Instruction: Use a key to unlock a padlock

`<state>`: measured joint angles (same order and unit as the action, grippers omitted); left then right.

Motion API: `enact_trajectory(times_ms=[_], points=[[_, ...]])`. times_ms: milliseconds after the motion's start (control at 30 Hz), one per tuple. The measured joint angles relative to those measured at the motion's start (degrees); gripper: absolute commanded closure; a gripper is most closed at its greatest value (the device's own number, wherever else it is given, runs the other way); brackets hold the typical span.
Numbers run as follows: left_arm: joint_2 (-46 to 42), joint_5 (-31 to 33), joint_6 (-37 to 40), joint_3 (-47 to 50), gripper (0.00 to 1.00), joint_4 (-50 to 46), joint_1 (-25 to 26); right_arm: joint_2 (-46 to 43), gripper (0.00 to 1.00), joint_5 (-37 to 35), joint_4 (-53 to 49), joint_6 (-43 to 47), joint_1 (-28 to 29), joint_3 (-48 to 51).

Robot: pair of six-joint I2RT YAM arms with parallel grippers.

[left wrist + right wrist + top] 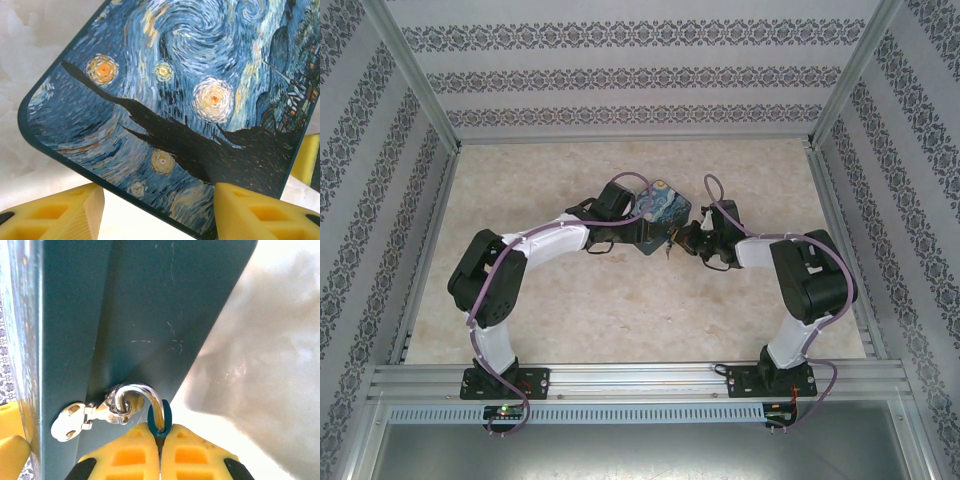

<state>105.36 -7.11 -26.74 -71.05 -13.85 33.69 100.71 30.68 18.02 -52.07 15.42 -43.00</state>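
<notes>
That padlock (168, 416) looks tiny, hard and light, and probably slick. I'd pinch it by its teal body and leave the thin shackle (142, 390) free. The right gripper (160, 431) does just that: its yellow fingers (130, 455) are pressed together on the body, which peeks out between the tips. The shackle hooks through the ring of the clasp (75, 422) on the Starry Night box (175, 100). The left gripper (159, 194) stands spread at the box's edge; whether it's clamping, I can't tell.

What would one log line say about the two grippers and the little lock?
left gripper: fingers beside painted box, grip unclear | right gripper: shut on padlock | shackle: through latch ring
</notes>
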Motion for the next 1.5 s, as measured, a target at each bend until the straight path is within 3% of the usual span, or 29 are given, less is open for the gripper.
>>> enact_trajectory(times_ms=[467,633,900,1067,1233,1400,1500], points=[[0.90,-0.35,0.44,-1.95,0.43,-1.84,0.00,3.93,1.00,1.57,-6.03,4.63,-6.14,-6.88],[1.22,-0.31,0.94,-3.08,0.37,-3.56,0.00,3.78,1.00,1.77,-7.58,6.03,-8.66,-6.78],[1.77,0.04,2.14,-6.64,0.27,-10.32,0.00,-6.01,1.00,3.34,-7.48,5.97,-7.39,2.16],[1.84,-0.92,2.34,-9.29,0.23,-13.99,-0.04,-14.93,1.00,2.86,-7.52,4.87,-0.33,8.31],[1.49,-2.58,2.32,-11.21,0.21,-14.25,-1.20,-19.37,1.00,-0.04,-6.34,1.66,11.67,11.19],[-1.60,-2.95,2.29,-10.80,0.20,-14.58,-5.03,-17.90,1.00,-4.59,-3.32,-1.79,22.88,11.10],[-5.25,-2.93,2.29,-9.86,0.20,-14.82,-7.39,-12.68,1.00,-6.71,-0.31,-3.91,28.57,9.11]])
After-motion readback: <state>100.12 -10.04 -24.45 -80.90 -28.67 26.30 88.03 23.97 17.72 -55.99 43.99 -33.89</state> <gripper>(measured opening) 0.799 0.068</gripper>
